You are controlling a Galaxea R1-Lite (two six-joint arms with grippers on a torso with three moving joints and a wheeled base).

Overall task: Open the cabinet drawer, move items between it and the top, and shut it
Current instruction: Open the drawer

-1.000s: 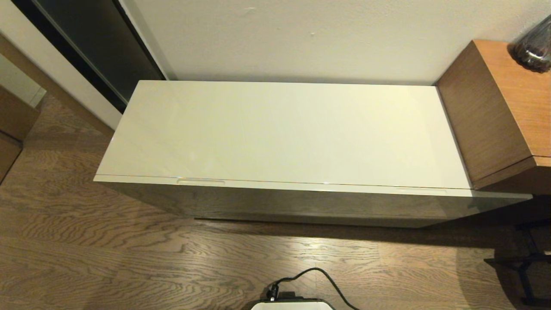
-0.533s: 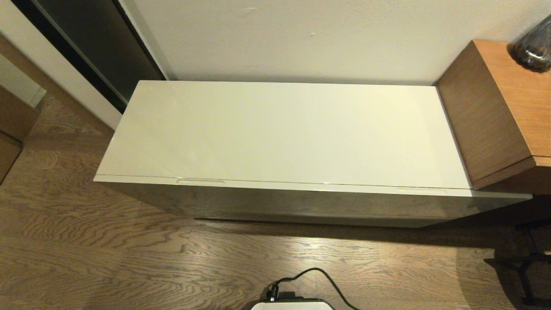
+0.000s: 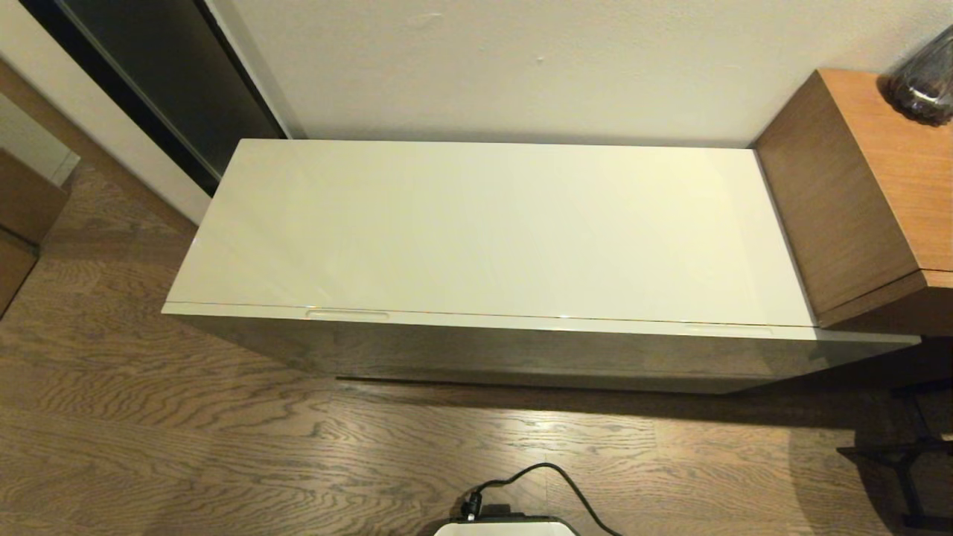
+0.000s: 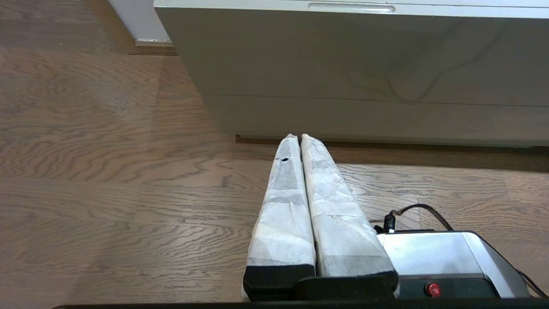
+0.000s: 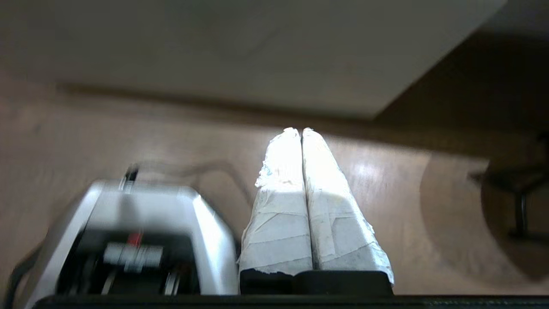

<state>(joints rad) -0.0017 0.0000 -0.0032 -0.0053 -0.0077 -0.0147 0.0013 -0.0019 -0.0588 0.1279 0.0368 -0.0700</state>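
Note:
The long glossy cream top point(image 3: 491, 231) of the cabinet is bare. Below its front edge the cabinet drawer point(image 3: 521, 356) is closed, its two recessed slots at left point(image 3: 347, 314) and right point(image 3: 728, 327). The tissue pack and the slipper are out of view. My left gripper point(image 4: 299, 137) is shut and empty, low over the floor in front of the drawer front point(image 4: 364, 51). My right gripper point(image 5: 301, 131) is also shut and empty, low near the cabinet's right front corner point(image 5: 373, 112). Neither gripper shows in the head view.
A brown wooden side cabinet point(image 3: 864, 193) stands against the right end, with a dark glass vase point(image 3: 923, 78) on it. My base point(image 3: 506, 525) and its black cable point(image 3: 551, 480) lie on the wood floor. A black stand point(image 3: 904, 461) is at the right.

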